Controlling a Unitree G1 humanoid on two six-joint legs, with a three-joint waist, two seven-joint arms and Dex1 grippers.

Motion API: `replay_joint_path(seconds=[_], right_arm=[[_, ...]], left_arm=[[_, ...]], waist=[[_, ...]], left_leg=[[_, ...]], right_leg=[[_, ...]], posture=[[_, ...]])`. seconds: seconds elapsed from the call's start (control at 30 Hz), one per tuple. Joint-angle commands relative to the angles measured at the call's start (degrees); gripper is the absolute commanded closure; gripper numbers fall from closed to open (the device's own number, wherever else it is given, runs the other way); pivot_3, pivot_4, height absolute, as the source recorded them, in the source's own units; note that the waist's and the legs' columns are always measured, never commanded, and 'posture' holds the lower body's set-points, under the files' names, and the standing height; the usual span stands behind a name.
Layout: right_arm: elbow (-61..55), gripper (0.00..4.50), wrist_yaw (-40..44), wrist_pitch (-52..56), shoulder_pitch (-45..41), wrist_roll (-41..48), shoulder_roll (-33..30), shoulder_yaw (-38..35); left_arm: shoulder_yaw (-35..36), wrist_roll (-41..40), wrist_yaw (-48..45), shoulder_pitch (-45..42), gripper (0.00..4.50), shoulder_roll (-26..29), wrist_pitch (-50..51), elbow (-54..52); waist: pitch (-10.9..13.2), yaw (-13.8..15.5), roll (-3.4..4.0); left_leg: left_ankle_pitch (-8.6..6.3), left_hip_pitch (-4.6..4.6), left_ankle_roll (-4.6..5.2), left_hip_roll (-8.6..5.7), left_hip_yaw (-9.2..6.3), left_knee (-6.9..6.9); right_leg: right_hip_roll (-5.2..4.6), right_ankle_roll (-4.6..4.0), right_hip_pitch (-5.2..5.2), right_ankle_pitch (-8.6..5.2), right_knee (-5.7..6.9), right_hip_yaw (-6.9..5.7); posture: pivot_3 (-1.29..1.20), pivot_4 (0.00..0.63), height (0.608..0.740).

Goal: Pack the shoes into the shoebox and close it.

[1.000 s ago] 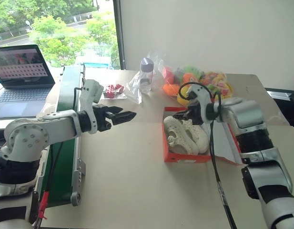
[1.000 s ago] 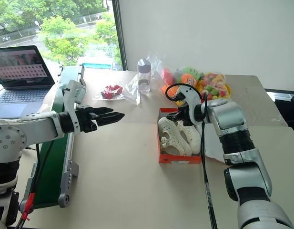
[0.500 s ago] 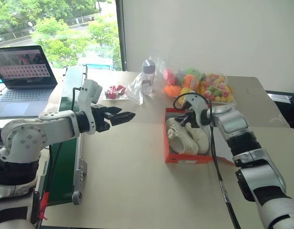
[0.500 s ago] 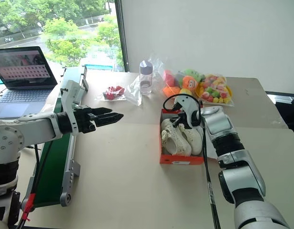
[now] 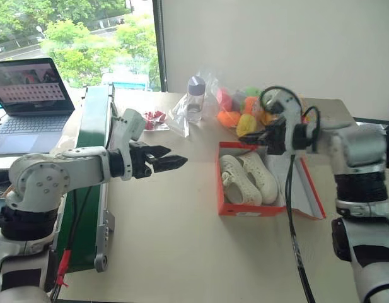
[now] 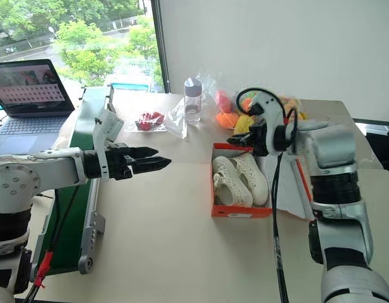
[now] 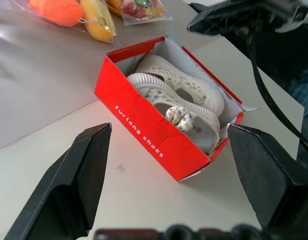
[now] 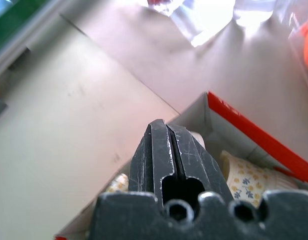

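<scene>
- Right gripper (image 5: 252, 136): fingers pressed together with nothing between them, poised in the air above the far end of the shoebox (image 5: 244, 208), upper right of centre in the head views.
- Left gripper (image 5: 175, 163): fingers spread apart and empty, left of centre, pointing toward the box, well apart from it.
- Shoebox: orange-red with a white interior, right of centre on the table; its lid (image 5: 304, 189) lies open, folded out to the right side.
- Shoes (image 5: 248, 180): both cream-white, lying side by side inside the box; the left wrist view shows a small floral print and a bow on the nearer one.
- Table (image 5: 181, 252): pale beige top; a seam crosses it in front of the far objects.
- Far part of the table: a clear bottle (image 5: 194, 98) with a grey cap, a clear bag of colourful plush toys (image 5: 235, 110) behind the box, and a small bag with red contents (image 5: 153, 120).
- Left edge: a green conveyor (image 5: 93, 132) runs beside the table; an open laptop (image 5: 30, 101) sits at upper left.
- Room: a plain white wall (image 5: 276, 44) fills the upper right; a window (image 5: 74, 38) at upper left shows green trees.
</scene>
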Motion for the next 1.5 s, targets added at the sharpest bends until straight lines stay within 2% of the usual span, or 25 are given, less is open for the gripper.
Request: replay_joint_path(seconds=[0.03,0.1,0.2,0.27,0.3,0.43,0.53,0.67,0.8,0.87,0.93,0.97,1.07,1.27,1.37,1.5], right_arm=[[-12.1,4.45,-1.5,11.0,3.7,5.8,-4.3,-10.0],[-18.5,4.45,-1.7,16.5,9.6,8.4,-6.0,-14.5],[-26.4,4.45,-2.1,18.2,23.9,13.8,-8.8,-23.6],[-29.9,4.45,-3.4,18.2,34.8,16.4,-8.5,-31.3],[-31.1,4.45,-4.5,18.2,38.6,17.5,-7.9,-33.8],[-35.9,4.45,-7.6,18.2,53.2,19.6,-4.1,-39.7],[-36.7,4.45,-9.8,18.2,58.2,21.1,1.6,-42.5],[-32.6,4.45,-14.6,14.6,59.3,18.0,6.0,-40.3],[-22.8,4.45,-21.1,9.8,53.5,15.4,14.9,-40.5],[-20.8,4.45,-22.4,7.6,53.0,14.7,16.6,-38.8],[-17.2,4.45,-23.8,4.8,51.6,14.3,18.6,-37.8],[-15.4,4.45,-24.3,3.4,50.8,14.2,19.6,-37.4],[-10.9,4.45,-25.6,-0.9,48.9,13.9,20.9,-36.9],[-0.6,4.45,-28.4,-12.1,46.7,15.8,24.0,-42.2],[4.4,4.45,-27.6,-18.5,46.2,20.1,26.0,-47.3],[5.3,4.45,-24.6,-24.2,48.0,24.5,26.9,-49.0]], left_arm=[[-4.4,6.0,-8.8,-2.8,0.54,0.4,-1.5,0.9],[-7.1,9.5,-13.3,-4.6,0.54,-0.1,-3.0,2.6],[-12.2,15.8,-21.5,-7.7,0.54,-0.5,-6.5,5.2],[-16.1,20.6,-28.3,-9.5,0.54,-0.1,-10.0,6.5],[-17.3,22.5,-30.9,-10.1,0.54,-0.1,-11.3,7.1],[-19.9,28.1,-37.6,-12.5,0.54,-1.3,-15.0,10.5],[-20.0,30.5,-40.2,-13.9,0.54,-2.7,-15.6,12.4],[-19.5,32.6,-41.9,-14.3,0.54,-3.8,-15.2,12.8],[-17.5,32.7,-41.7,-14.9,0.54,-3.4,-12.4,12.0],[-17.2,33.1,-42.3,-14.7,0.54,-2.9,-12.1,11.6],[-16.9,33.8,-42.5,-14.5,0.54,-2.4,-11.9,11.4],[-16.7,34.1,-42.4,-14.5,0.54,-2.3,-11.8,11.4],[-16.0,34.4,-42.4,-14.7,0.54,-2.2,-11.2,11.5],[-14.5,34.3,-41.8,-14.4,0.54,-1.8,-9.7,10.2],[-13.9,33.9,-41.8,-14.0,0.54,-1.5,-8.6,8.9],[-13.5,34.1,-41.9,-14.0,0.54,-1.3,-7.9,8.4]], waist=[[0.0,0.1,0.0],[0.0,0.4,-0.01],[0.0,0.8,-0.02],[0.0,0.7,0.04],[0.0,0.7,0.04],[0.0,0.4,0.04],[0.0,0.1,0.05],[0.0,-0.6,0.08],[0.0,-0.5,0.05],[0.0,-0.5,0.34],[0.0,-0.4,0.35],[0.0,-0.5,0.35],[0.0,-0.5,0.35],[0.0,-0.4,0.36],[0.0,-0.3,0.36],[0.0,-0.4,0.36]], left_leg=[[0.0,0.0,0.01,-0.01,0.0,0.0],[-0.02,-0.05,0.05,-0.02,-0.06,0.02],[-0.07,-0.07,0.13,-0.03,-0.07,0.07],[-0.06,-0.07,0.35,-0.06,0.02,0.09],[0.1,-0.06,0.64,-0.09,0.06,0.1],[0.06,0.01,0.61,-0.05,0.05,0.13],[0.05,0.07,0.53,-0.01,-0.01,0.15],[0.0,0.12,0.45,0.01,0.02,0.21],[-0.14,0.17,0.21,0.0,-0.04,0.21],[-0.13,0.05,0.22,-0.01,-0.02,0.21],[-0.1,0.02,0.29,-0.04,-0.02,0.18],[0.12,0.01,0.66,-0.03,-0.04,0.16],[0.13,0.0,0.7,-0.02,-0.04,0.13],[0.14,0.01,0.71,-0.03,-0.03,0.17],[0.13,0.02,0.71,-0.03,-0.05,0.16],[0.13,0.09,0.72,-0.03,-0.03,0.16]], right_leg=[[0.0,0.0,-0.01,0.0,0.01,0.0],[-0.01,-0.12,0.01,-0.1,-0.04,-0.05],[-0.04,-0.25,0.03,-0.25,-0.05,-0.05],[-0.1,-0.21,0.01,-0.28,-0.03,0.03],[-0.15,-0.19,0.0,-0.28,-0.02,0.07],[-0.12,-0.18,0.06,-0.28,-0.01,0.07],[-0.07,-0.18,0.09,-0.29,0.03,0.08],[-0.15,-0.14,0.13,-0.26,0.02,0.13],[-0.14,-0.14,0.21,-0.26,-0.02,0.06],[-0.16,-0.14,0.07,-0.26,0.02,0.1],[-0.15,-0.13,0.02,-0.25,0.05,0.12],[-0.08,-0.15,0.02,-0.27,0.04,0.11],[-0.04,-0.14,0.01,-0.28,0.03,0.13],[-0.05,-0.13,0.04,-0.28,0.04,0.13],[-0.05,-0.13,0.07,-0.27,0.03,0.12],[-0.05,-0.12,0.15,-0.27,0.02,0.16]], posture=[[0.0,0.15,0.74],[0.0,0.15,0.74],[0.0,0.15,0.74],[0.0,0.15,0.74],[0.0,0.15,0.74],[0.0,0.15,0.74],[0.0,0.15,0.74],[0.0,0.15,0.74],[0.0,0.15,0.74],[0.0,0.15,0.74],[0.0,0.15,0.74],[0.0,0.15,0.74],[0.0,0.15,0.74],[0.0,0.15,0.74],[0.0,0.15,0.74],[0.0,0.15,0.74]])
